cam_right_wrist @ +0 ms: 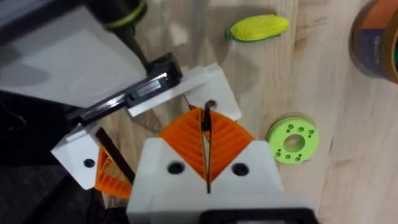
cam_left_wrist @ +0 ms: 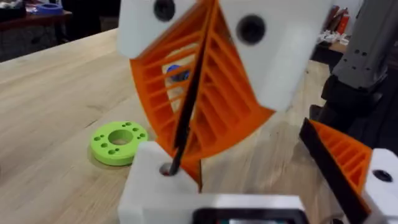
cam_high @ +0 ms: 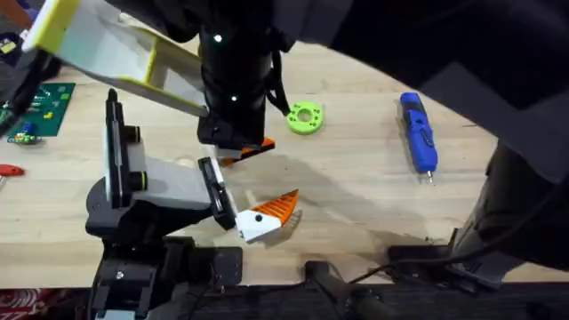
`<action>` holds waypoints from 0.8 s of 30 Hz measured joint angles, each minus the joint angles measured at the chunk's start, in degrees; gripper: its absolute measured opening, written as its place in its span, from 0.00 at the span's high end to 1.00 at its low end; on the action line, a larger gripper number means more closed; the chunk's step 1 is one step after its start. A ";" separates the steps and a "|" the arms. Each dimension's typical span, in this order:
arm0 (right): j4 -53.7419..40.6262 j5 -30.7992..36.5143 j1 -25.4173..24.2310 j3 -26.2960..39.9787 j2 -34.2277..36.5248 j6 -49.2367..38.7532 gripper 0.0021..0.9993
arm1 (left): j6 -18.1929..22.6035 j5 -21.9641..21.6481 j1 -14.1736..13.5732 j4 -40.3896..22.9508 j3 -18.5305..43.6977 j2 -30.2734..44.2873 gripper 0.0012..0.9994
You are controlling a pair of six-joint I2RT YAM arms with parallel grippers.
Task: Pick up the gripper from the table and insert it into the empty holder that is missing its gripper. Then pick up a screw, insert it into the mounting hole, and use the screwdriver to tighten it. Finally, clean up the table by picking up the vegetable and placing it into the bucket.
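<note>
Above the pale wooden desk (cam_high: 356, 178), the left arm carried the holder (cam_high: 151, 187). The right tool (cam_right_wrist: 206, 115) was pinched shut on what looked like a thin dark screw (cam_left_wrist: 185, 112), its tip at the white block's hole (cam_left_wrist: 165, 168). It was best kept upright, pressed straight down and released gently.

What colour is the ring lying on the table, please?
Lime green ring, clearest in the left wrist view.

Wooden table (cam_high: 356, 187), screwdriver (cam_high: 417, 132), green ring (cam_high: 305, 116), circuit board (cam_high: 40, 108)
</note>
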 joint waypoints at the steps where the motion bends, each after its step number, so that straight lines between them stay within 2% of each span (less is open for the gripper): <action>1: -0.01 0.00 0.02 0.00 0.00 0.00 0.99 | 0.00 0.00 0.00 0.00 0.00 0.00 0.01; 24: -0.06 1.25 -0.05 0.00 0.00 0.00 0.99 | 0.00 0.00 0.00 0.00 0.00 0.00 0.01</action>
